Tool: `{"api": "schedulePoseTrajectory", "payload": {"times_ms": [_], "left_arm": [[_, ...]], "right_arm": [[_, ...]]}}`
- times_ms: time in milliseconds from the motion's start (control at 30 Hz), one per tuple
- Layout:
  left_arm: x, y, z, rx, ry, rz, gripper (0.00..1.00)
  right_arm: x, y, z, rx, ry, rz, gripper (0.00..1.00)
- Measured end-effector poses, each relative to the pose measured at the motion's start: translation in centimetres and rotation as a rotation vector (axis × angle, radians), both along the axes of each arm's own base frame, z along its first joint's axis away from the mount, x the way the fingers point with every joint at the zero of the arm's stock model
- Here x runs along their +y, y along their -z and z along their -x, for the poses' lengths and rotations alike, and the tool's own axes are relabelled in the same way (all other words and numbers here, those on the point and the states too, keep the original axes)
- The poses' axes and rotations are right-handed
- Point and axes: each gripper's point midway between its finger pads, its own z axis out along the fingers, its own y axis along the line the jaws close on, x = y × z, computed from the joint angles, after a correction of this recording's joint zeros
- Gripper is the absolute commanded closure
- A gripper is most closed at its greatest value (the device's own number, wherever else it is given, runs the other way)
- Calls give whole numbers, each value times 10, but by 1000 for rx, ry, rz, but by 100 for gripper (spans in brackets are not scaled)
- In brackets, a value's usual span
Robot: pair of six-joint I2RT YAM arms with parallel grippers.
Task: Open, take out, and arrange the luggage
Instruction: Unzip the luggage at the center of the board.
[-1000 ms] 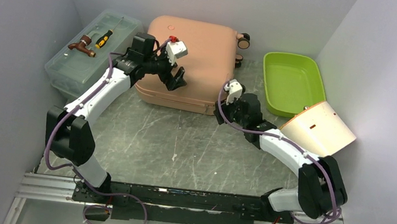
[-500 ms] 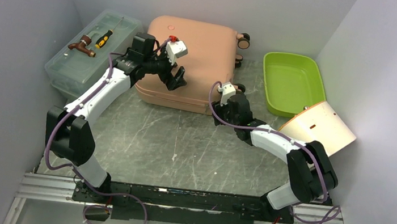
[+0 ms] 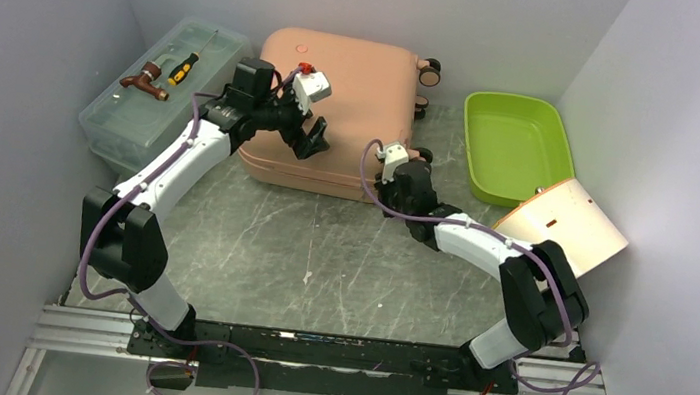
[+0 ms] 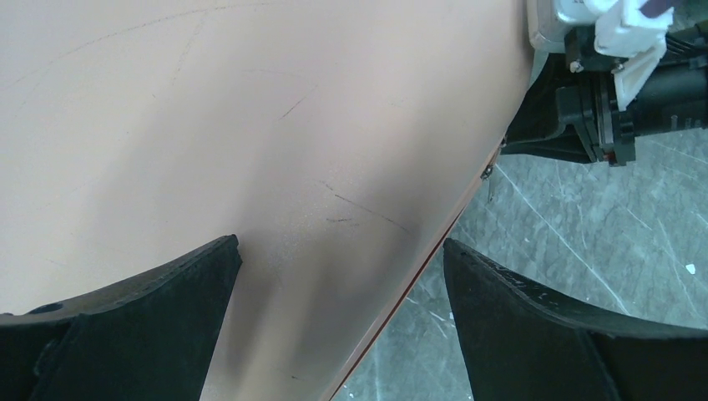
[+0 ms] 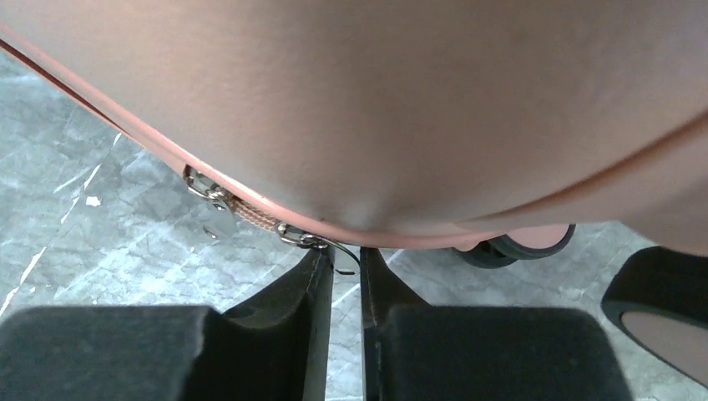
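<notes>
The large salmon-pink hard-shell suitcase [image 3: 337, 105] is laid flat and shut at the far middle of the grey marbled table [image 3: 319, 254]. The left gripper [image 4: 338, 251] is held over the suitcase's near top shell, its black fingers spread wide with nothing between them. At the suitcase's near right corner, beside a small wheel [image 5: 513, 246], the right gripper [image 5: 342, 263] is closed to a narrow slit on the thin metal zipper pull [image 5: 300, 238]. A lime green plastic tray [image 3: 516, 147] is seen right of the suitcase.

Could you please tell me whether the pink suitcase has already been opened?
No, the luggage lies flat with its shells closed together.
</notes>
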Motion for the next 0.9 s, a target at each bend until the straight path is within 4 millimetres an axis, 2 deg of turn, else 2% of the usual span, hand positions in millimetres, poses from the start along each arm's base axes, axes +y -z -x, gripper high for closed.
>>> {"api": "schedulePoseTrajectory", "payload": {"times_ms": [33,67,300,500,600,767,900], "left_arm": [[0,0,-1,-2,-2,-1,1],[1,0,-2,-5,-11,-5,1],[11,5,-28,-57,-122,-48,1],[10,7,-33,-41,-173,-35,1],[8,8,-36,-33,-189,-24,1],[2,3,-51,-47,-210,0,10],[10,2,-80,-113,-291,-5,15]], "right_arm": [[0,1,0,-2,-1,7,99],[1,1,0,-5,-3,14,100],[-3,-2,-2,-36,-9,58,100],[-8,-3,-3,-57,-15,101,100],[-19,-2,-3,-54,0,106,100],[-38,-1,-7,-48,39,79,100],[-43,0,-9,-48,53,30,100]]}}
